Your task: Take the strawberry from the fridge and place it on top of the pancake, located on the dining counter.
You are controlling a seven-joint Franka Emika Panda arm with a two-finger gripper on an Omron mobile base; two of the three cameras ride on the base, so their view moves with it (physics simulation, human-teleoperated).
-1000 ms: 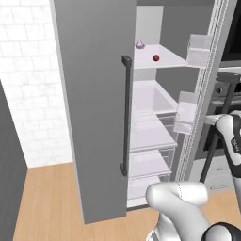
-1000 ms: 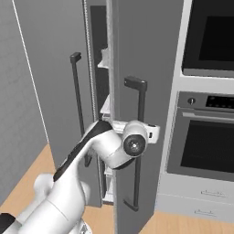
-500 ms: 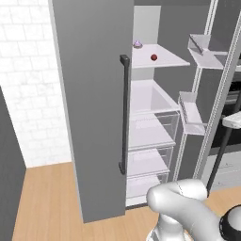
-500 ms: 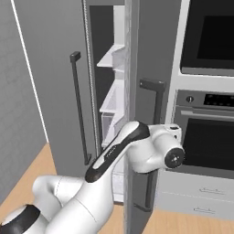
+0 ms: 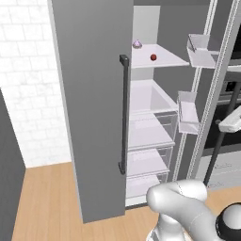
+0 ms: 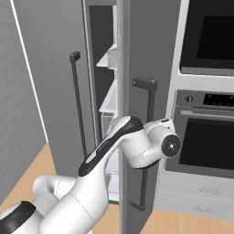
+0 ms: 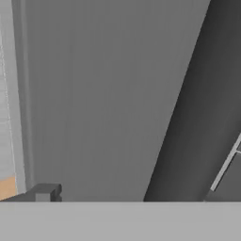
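- Wooden floor (image 5: 42, 202) and white brick wall (image 5: 28, 84) are flanking the fridge (image 5: 89, 117), standing with one door swung open.
- One strawberry (image 5: 153, 57) is sitting on the top shelf (image 5: 162, 59), near one small purplish item (image 5: 137, 44).
- Two ovens (image 6: 208, 109) are standing alongside.
- The pincer is gaping wide, holding nothing.

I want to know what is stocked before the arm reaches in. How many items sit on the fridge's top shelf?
2: a dark-red strawberry near the middle of the shelf, and a small purplish item behind it toward the left. The closed left door may hide more.
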